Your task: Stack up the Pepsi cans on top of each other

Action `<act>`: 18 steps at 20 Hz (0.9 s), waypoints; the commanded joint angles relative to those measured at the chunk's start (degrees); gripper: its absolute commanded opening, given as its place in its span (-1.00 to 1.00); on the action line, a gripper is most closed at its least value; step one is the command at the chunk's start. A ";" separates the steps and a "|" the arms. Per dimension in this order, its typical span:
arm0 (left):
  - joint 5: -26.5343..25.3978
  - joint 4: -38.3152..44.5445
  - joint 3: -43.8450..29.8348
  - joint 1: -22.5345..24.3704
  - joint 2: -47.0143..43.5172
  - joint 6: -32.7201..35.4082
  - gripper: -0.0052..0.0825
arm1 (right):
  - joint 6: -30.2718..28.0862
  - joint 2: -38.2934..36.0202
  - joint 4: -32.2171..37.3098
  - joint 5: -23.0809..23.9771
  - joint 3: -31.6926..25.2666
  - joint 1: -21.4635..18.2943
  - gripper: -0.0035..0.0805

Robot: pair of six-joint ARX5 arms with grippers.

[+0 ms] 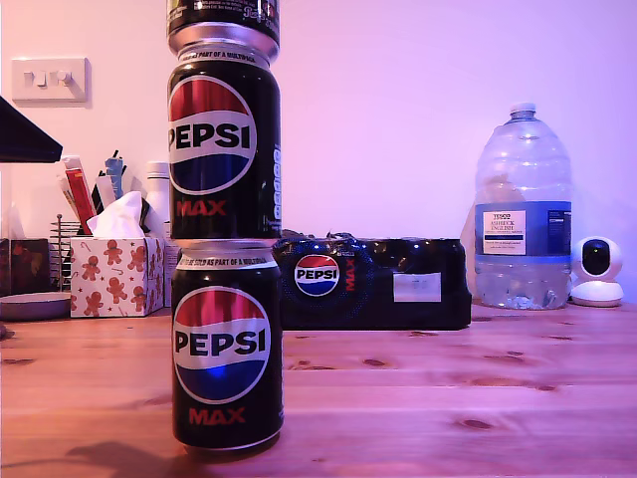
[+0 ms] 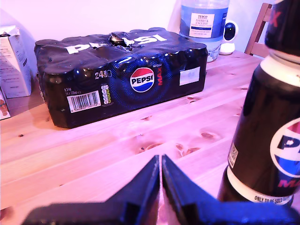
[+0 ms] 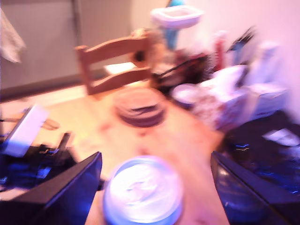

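three pepsi cans stand stacked on the wooden table (image 1: 478,398), near the camera at the exterior view's left. the bottom can (image 1: 227,344) rests on the wood, the middle can (image 1: 224,144) sits upright on its lid, and the top can (image 1: 223,18) sits on that, cut off by the picture's upper edge.

my first gripper (image 2: 161,174) is clenched, its dark fingertips pressed together with nothing between them. it sits low over the table, just beside the stack but apart from it; its view shows the bottom can (image 2: 269,140) close by. farther off lie the shrink-wrapped pepsi multipack (image 2: 122,77) and a large water bottle (image 2: 205,21).

my second gripper (image 3: 152,187) is released, its fingers (image 3: 70,187) spread wide to either side of a silver can lid (image 3: 143,190) seen from above. the lid lies between them, touching neither. this view is blurred, so i cannot tell how high above the lid the gripper is.
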 commanded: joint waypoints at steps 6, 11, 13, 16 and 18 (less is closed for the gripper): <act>-0.02 4.74 -1.25 0.04 -0.22 -0.44 -0.92 | -1.14 -0.20 -10.08 3.26 4.83 -4.96 -0.98; -1.36 8.24 -1.25 1.70 -0.20 -0.37 -0.92 | -1.73 -0.22 -10.75 3.52 4.81 -11.91 -0.95; -1.73 8.11 -1.25 3.17 -0.20 -0.35 -0.92 | -1.75 -0.52 -11.65 2.89 4.76 -16.09 -0.95; -1.70 8.11 -1.25 5.81 -0.20 -0.39 -0.92 | -1.81 -1.73 -13.18 -0.17 4.17 -22.49 -0.95; -1.64 7.63 -1.25 7.21 -0.20 -0.42 -0.92 | -2.99 -3.72 -13.25 -0.48 1.75 -25.88 -0.95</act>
